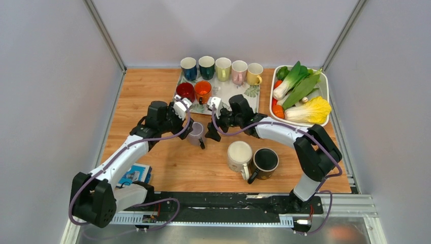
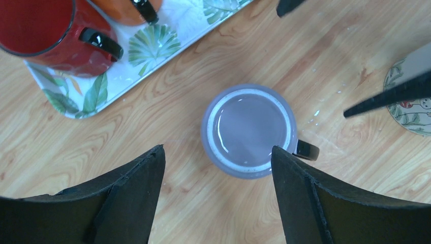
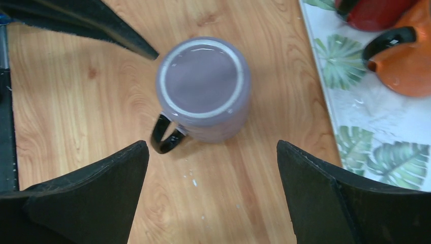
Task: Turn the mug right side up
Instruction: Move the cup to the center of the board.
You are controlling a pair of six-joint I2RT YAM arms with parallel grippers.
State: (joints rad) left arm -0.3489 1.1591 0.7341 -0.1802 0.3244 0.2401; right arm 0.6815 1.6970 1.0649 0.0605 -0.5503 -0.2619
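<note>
Near the counter's [image 1: 152,91] front edge, a blue booklet [image 1: 134,174] lies by the left arm's base. A white mug [image 1: 239,154] and a black mug [image 1: 265,160] stand just beside each other, mouths up, toward the right arm.

At mid-counter the lavender mug [image 1: 195,134] stands upside down on its rim, its ringed base facing up and its black handle [image 3: 165,136] jutting to one side. Both arms reach in over it. The left claw [image 2: 218,151] is released, with its dark fingers [image 2: 129,195] spread wide to either side of the mug and touching nothing. The right claw [image 3: 212,145] is likewise released and hangs apart from the mug, which sits on bare wood between the two.

Just beyond, a leaf-print tray [image 1: 229,94] carries a red mug [image 1: 185,91] and an orange mug [image 1: 203,90], both with black handles. A row of five mugs [image 1: 222,68] runs along its far side. At far right, a white tray [image 1: 326,87] holds leafy vegetables [image 1: 300,89] and a yellow cabbage [image 1: 311,111].
</note>
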